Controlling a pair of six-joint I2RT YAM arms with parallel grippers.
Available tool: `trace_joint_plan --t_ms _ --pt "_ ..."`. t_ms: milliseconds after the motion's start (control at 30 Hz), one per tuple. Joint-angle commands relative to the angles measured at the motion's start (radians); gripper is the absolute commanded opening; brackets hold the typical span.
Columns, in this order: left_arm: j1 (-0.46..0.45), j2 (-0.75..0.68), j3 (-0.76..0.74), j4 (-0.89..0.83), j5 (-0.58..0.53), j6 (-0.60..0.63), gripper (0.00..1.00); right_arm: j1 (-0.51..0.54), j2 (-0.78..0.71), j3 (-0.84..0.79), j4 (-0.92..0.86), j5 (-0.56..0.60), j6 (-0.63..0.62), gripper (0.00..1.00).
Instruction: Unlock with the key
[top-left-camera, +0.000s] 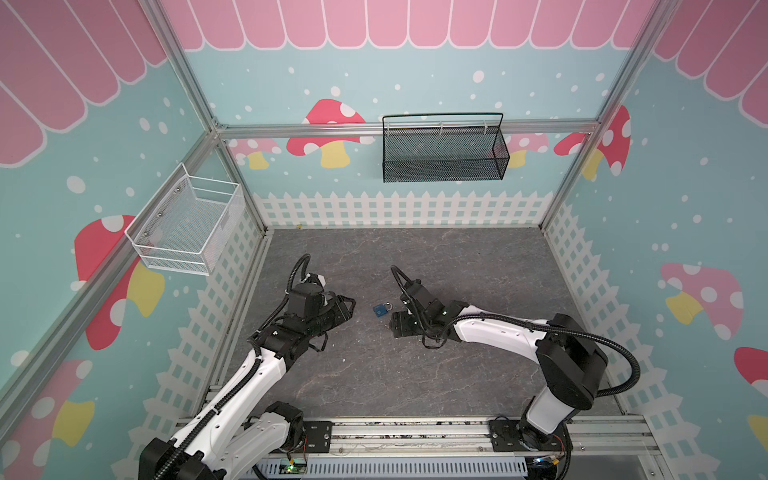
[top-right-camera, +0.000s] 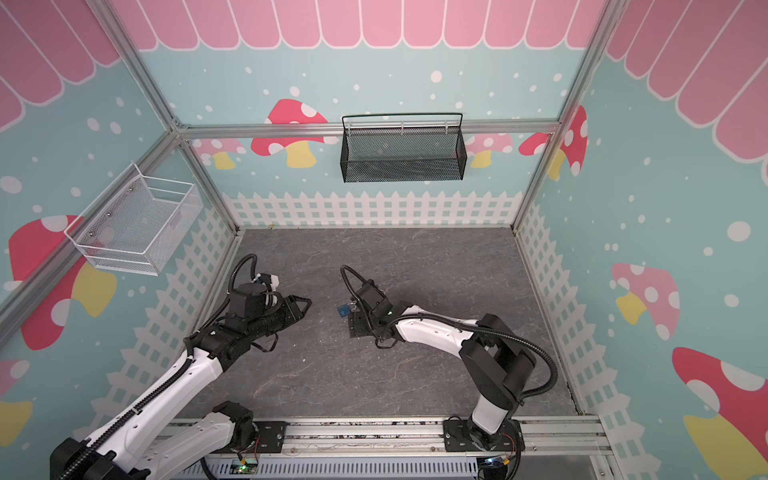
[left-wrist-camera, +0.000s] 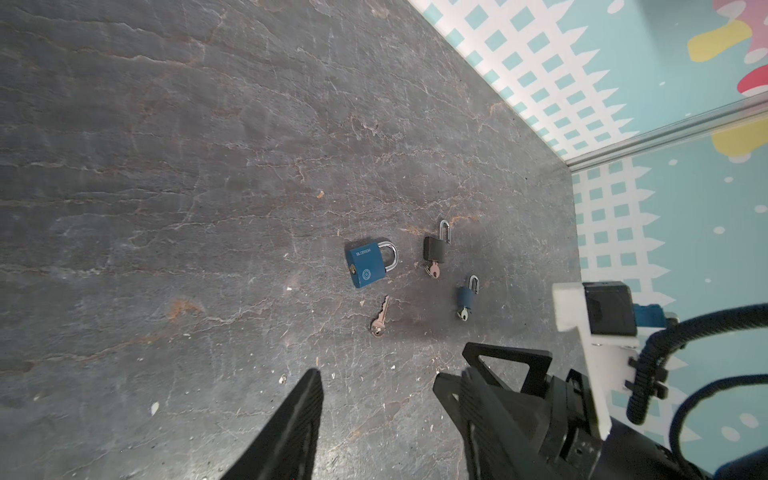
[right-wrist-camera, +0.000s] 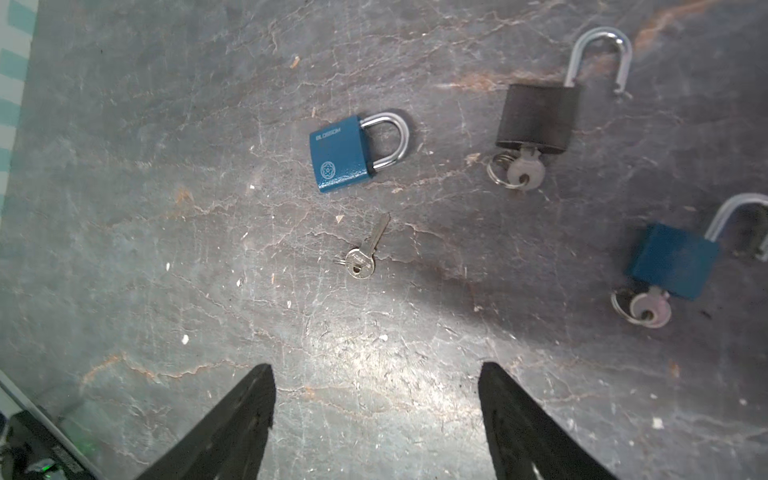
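While the closed blue padlock (right-wrist-camera: 340, 156) lies flat around the middle of the surface (right-wrist-camera: 124, 249), well clear of every edge, its loose key (right-wrist-camera: 365, 253) sits just beside it, apart, blade towards the body. The right jaws hang above, spread wide with nothing between them; the left jaws stand apart and empty too. That key looks thin, stiff and light, flat on hard stone, so I'd judge it awkward to lift: pinch the round bow and leave the blade free. The padlock looks dense and slick-painted, likely to skid when pushed, so clamp its flat sides, keyway clear. A black padlock (right-wrist-camera: 536, 118) and a smaller blue padlock (right-wrist-camera: 675, 262) lie open, keys in. In both top views the right arm hides the key, and the smaller one's shackle is cut off.
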Motion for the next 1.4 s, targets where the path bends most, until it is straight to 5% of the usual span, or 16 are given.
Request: trace_joint_plan --t_ms 0,800,1367 --pt "0.015 -0.017 -0.015 0.027 0.0 -0.02 0.53 0.016 0.035 0.032 0.004 0.001 -0.019 0.76" --pt "0.117 -0.057 -0.067 0.029 -0.005 -0.041 0.53 0.08 0.354 0.32 -0.146 0.16 0.14 0.62" --pt "0.123 -0.009 -0.064 0.057 0.051 -0.044 0.53 0.081 0.274 0.213 -0.191 0.256 0.107 0.53"
